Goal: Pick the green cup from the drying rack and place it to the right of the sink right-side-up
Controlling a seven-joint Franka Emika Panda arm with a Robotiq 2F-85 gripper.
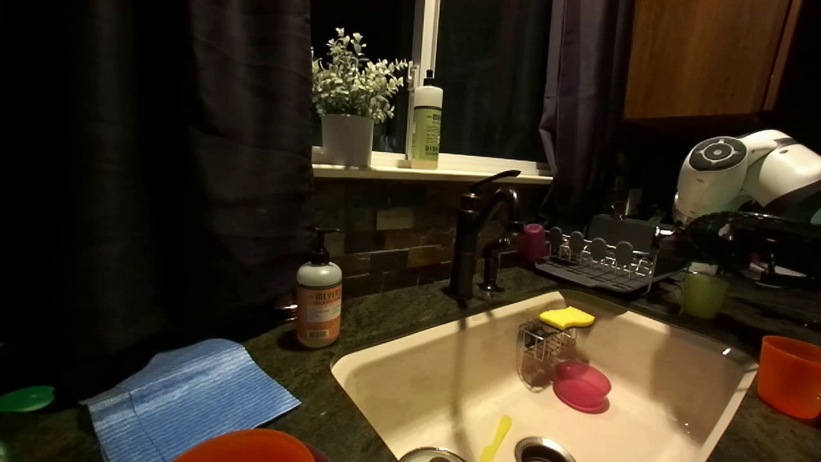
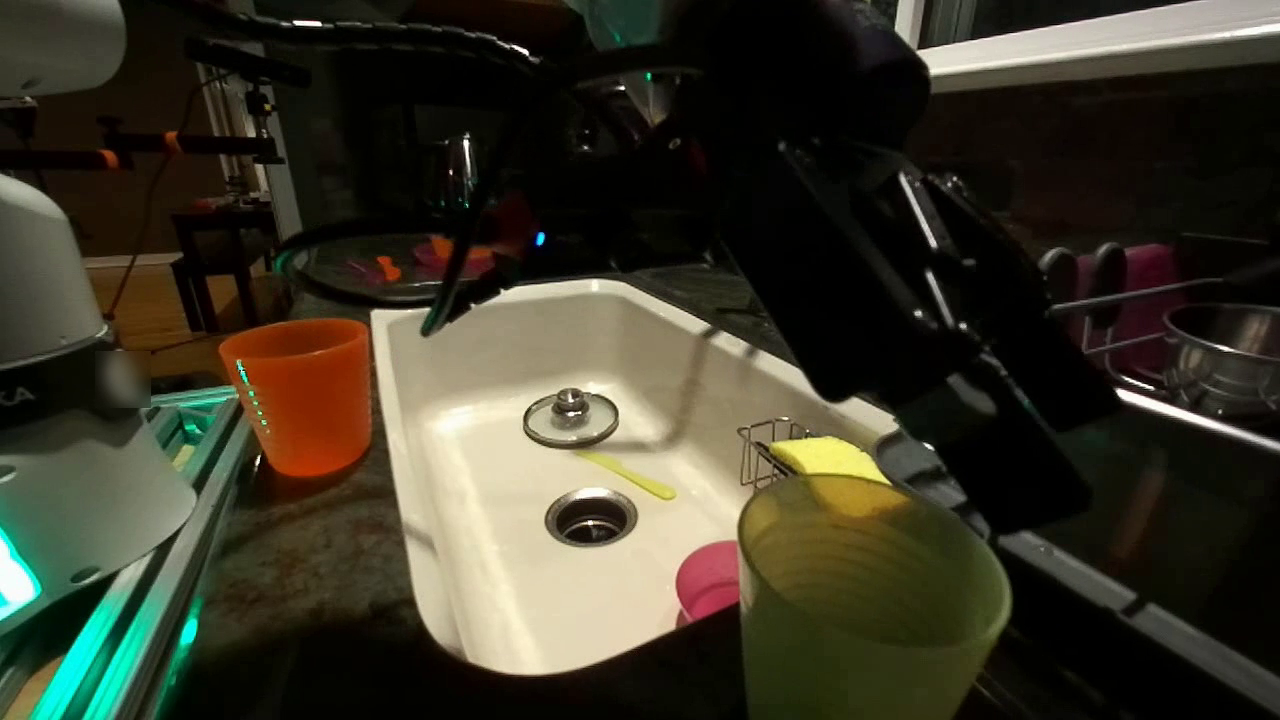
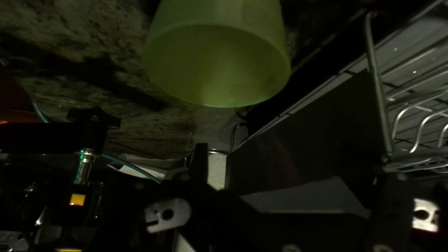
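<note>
The green cup (image 1: 703,296) stands upright on the dark counter beside the sink (image 1: 410,375), between the drying rack (image 1: 600,273) and an orange cup. The cup (image 2: 870,620) is large in the foreground in an exterior view, near the sink's end (image 2: 500,625). In the wrist view the cup (image 3: 217,66) is at the top, its mouth facing the camera. My gripper (image 3: 292,164) is open, fingers wide apart, nothing between them; the cup is apart from the fingers. The gripper (image 2: 1040,440) also shows dark in an exterior view, behind the cup. Rack bars (image 3: 376,77) lie right in the wrist view.
The orange cup (image 1: 790,378) stands at the sink's edge; one also shows in an exterior view (image 2: 305,400). A yellow sponge (image 1: 567,317) rests on a wire caddy in the sink, above a pink bowl (image 1: 582,387). The faucet (image 1: 467,244) stands behind. A metal pot (image 2: 1225,350) sits in the rack.
</note>
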